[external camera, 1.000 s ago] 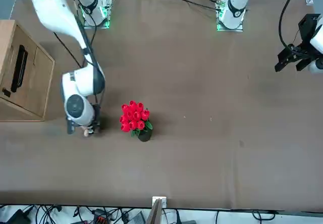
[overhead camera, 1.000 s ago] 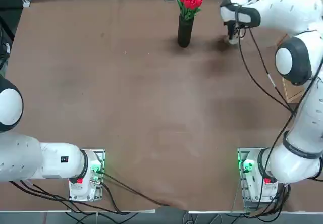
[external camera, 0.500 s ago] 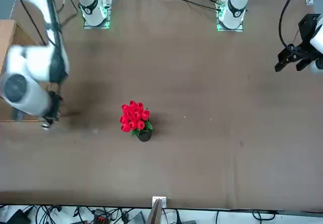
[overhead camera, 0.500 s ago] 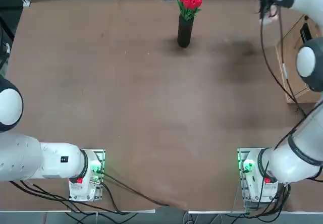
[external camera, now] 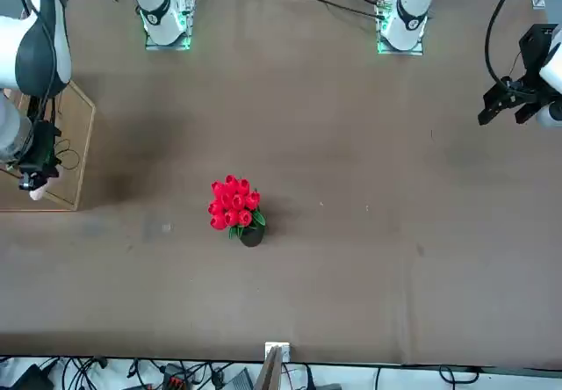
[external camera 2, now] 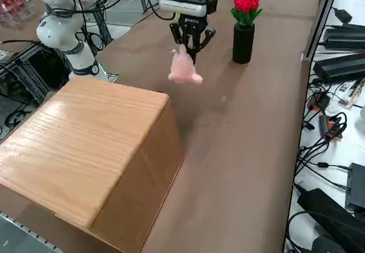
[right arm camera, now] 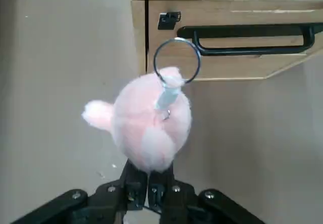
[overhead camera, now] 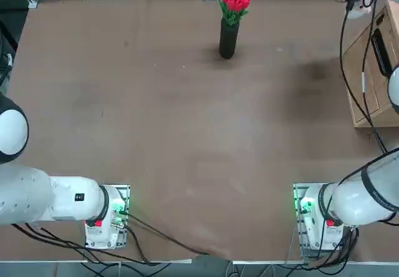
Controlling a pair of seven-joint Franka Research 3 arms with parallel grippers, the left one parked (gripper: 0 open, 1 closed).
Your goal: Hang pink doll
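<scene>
The right gripper (right arm camera: 149, 189) is clamped on the one pink doll (right arm camera: 150, 120), held in the air beside the single wooden box (external camera 2: 85, 145). The doll's metal ring (right arm camera: 176, 62) points away from the jaws toward the box's one black handle (right arm camera: 247, 32), close but apart. One vase of red tulips (external camera 2: 245, 25) stands well away.

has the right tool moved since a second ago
Yes. In the front view the right tool, shut on the pink doll, has gone from beside the black vase away to the wooden box.
</scene>
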